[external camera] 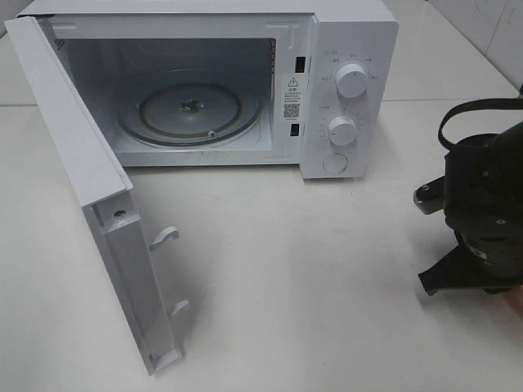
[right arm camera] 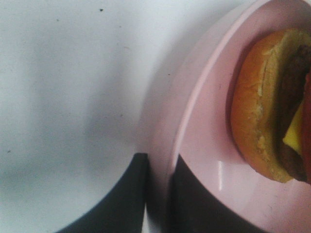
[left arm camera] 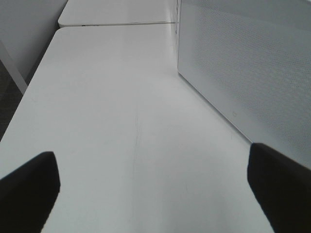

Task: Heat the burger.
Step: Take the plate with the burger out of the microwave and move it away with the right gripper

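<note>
While it shows only in the right wrist view, the burger (right arm camera: 272, 107) lies on a pink plate (right arm camera: 204, 145), its golden-brown bun facing the camera with a dark patty and a yellow layer along its far edge. It sits well inside the plate's raised rim, apart from the fingers. The right gripper (right arm camera: 158, 194) has its two dark fingers (right arm camera: 121, 199) nearly pressed together on that rim: one finger is outside the plate over the white table (right arm camera: 63, 97), the other is inside on the pink surface, and the rim runs up between them. From the pinch point the burger lies at about two o'clock in that view, near but not touching.

In the high view the burger can't be seen and only a sliver of the plate shows; the right arm (external camera: 482, 220) stands at the frame's edge at about four o'clock, black and bulky, with a cable looping above it.

At about eleven o'clock from that arm stands a white microwave oven (external camera: 343, 49), its door (external camera: 98, 220) swung wide toward seven o'clock. A glass turntable (external camera: 192, 110) lies inside the cavity. Two round knobs (external camera: 351, 79) and a button sit on the control panel.

The left gripper (left arm camera: 155, 179) is spread wide, its dark fingertips (left arm camera: 29, 189) at opposite edges of its wrist view, above bare table, with the door's perforated panel (left arm camera: 252, 73) beside it.
</note>
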